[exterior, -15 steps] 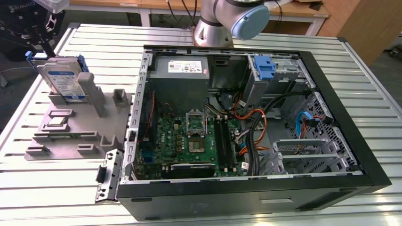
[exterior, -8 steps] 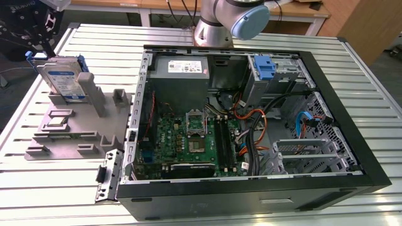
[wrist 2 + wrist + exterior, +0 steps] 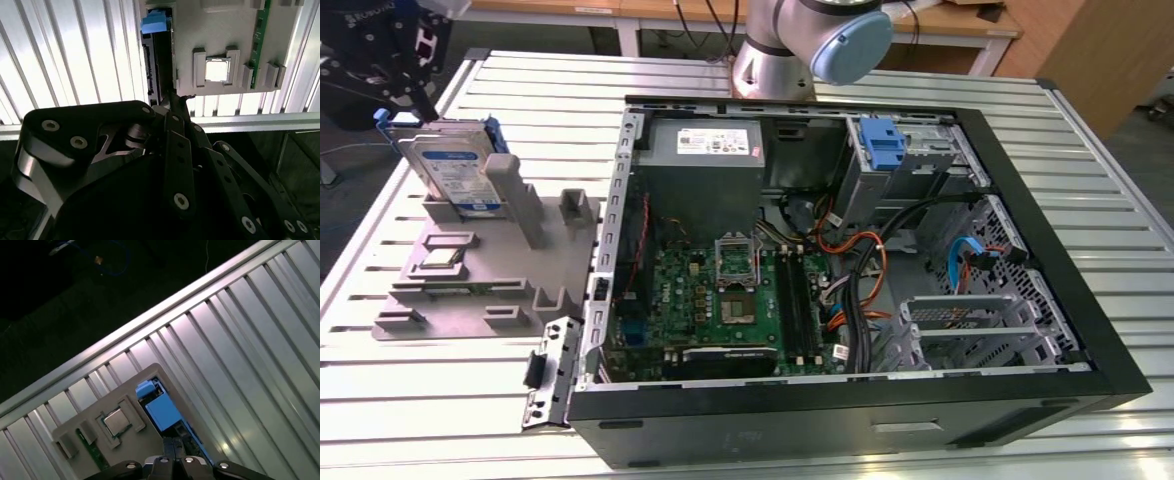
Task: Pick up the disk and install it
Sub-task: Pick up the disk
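The disk (image 3: pixel 454 165) stands on edge in a grey holder (image 3: pixel 454 290) at the exterior view's left; it is silver-grey with a blue-and-white label and blue side rails. My black gripper (image 3: pixel 416 100) hangs just above the disk's far upper corner. In both wrist views the fingertips (image 3: pixel 175 97) are pressed together over the disk's edge (image 3: pixel 159 55), with nothing between them. The disk's blue rail (image 3: pixel 162 410) lies right below the gripper (image 3: pixel 172 444).
The open computer case (image 3: pixel 854 250) lies at the exterior view's right, with a blue bracket (image 3: pixel 885 140) in its far drive bay. The grey holder also carries a processor chip (image 3: pixel 217 69) and a green memory stick (image 3: pixel 260 45). A ribbed metal table (image 3: pixel 400 400) lies underneath.
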`<state>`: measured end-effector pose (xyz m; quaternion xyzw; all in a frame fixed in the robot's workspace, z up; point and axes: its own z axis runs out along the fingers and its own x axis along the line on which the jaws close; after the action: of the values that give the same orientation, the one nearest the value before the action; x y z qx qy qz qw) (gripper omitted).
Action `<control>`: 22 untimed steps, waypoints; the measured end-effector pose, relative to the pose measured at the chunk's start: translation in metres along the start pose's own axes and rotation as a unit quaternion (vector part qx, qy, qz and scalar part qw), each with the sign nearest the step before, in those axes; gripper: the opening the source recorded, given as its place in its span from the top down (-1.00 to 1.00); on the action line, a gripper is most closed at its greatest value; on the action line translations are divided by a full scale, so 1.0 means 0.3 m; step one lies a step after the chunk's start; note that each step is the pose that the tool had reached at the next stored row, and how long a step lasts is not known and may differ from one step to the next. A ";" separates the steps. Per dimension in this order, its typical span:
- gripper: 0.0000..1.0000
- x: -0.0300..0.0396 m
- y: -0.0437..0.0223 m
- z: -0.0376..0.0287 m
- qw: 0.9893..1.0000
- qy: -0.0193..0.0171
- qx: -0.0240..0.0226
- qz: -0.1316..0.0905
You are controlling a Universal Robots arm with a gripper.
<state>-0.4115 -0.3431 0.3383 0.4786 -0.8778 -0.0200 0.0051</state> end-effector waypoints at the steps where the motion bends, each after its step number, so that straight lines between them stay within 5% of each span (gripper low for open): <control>1: 0.80 0.000 0.000 0.000 1.000 0.000 0.000 -0.007; 9: 0.80 0.000 0.000 0.001 0.998 0.001 -0.001 -0.060; 13: 0.80 0.000 0.000 0.002 0.996 0.001 -0.002 -0.088; 19: 0.80 0.000 0.000 0.002 0.992 0.002 -0.002 -0.129; 22: 0.80 0.000 0.000 0.003 0.991 0.002 -0.002 -0.134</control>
<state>-0.4114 -0.3432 0.3375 0.5920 -0.8056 -0.0216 0.0054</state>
